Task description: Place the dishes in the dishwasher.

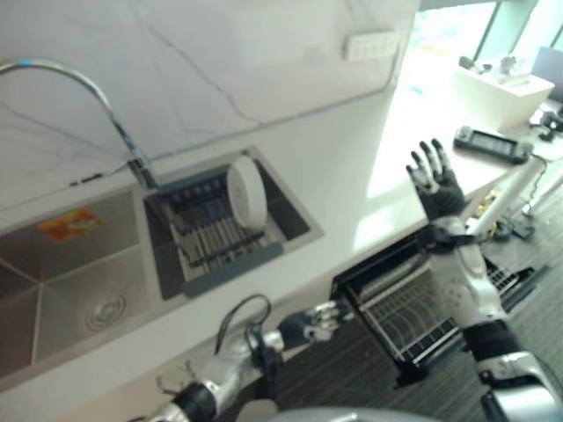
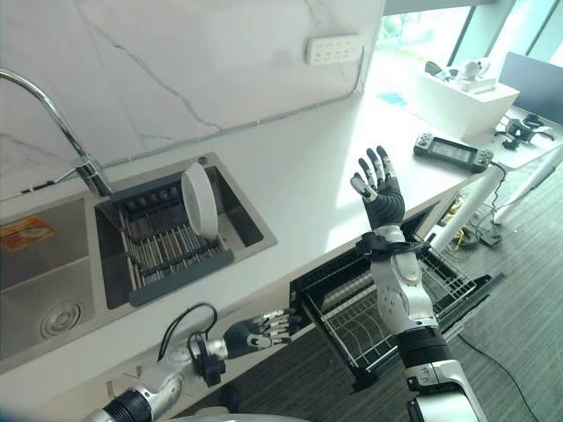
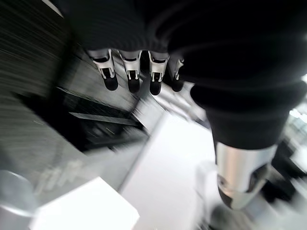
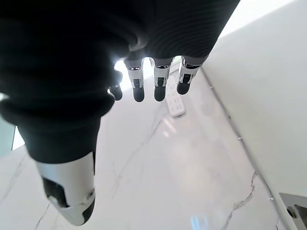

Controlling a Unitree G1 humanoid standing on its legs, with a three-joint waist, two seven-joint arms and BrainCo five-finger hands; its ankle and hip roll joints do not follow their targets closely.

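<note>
We see the white bench [image 2: 299, 176] running from the lower left to the upper right of the head views, backed by a marble wall. A double sink [image 2: 53, 272] is set into it at centre left, with a curved tap [image 2: 53, 114] above it. The right basin holds a grey drying rack [image 2: 167, 242], and one white plate [image 2: 200, 201] stands upright on edge in that rack, toward its far end.

Below the bench edge, at lower centre, the dishwasher [image 2: 308, 290] stands open with its wire basket [image 2: 369, 321] pulled out over the dark floor; we see no dish in the basket.

The right robot hand [image 2: 380, 189] is raised above the bench edge at centre right, fingers straight and spread, holding nothing. The left robot hand [image 2: 264, 329] sits low at lower centre, just beside the open dishwasher front, its fingers loosely extended and empty.

A power strip [image 2: 334, 48] is fixed to the wall at upper centre. A dark handheld controller [image 2: 453, 152] lies on the bench at right.
</note>
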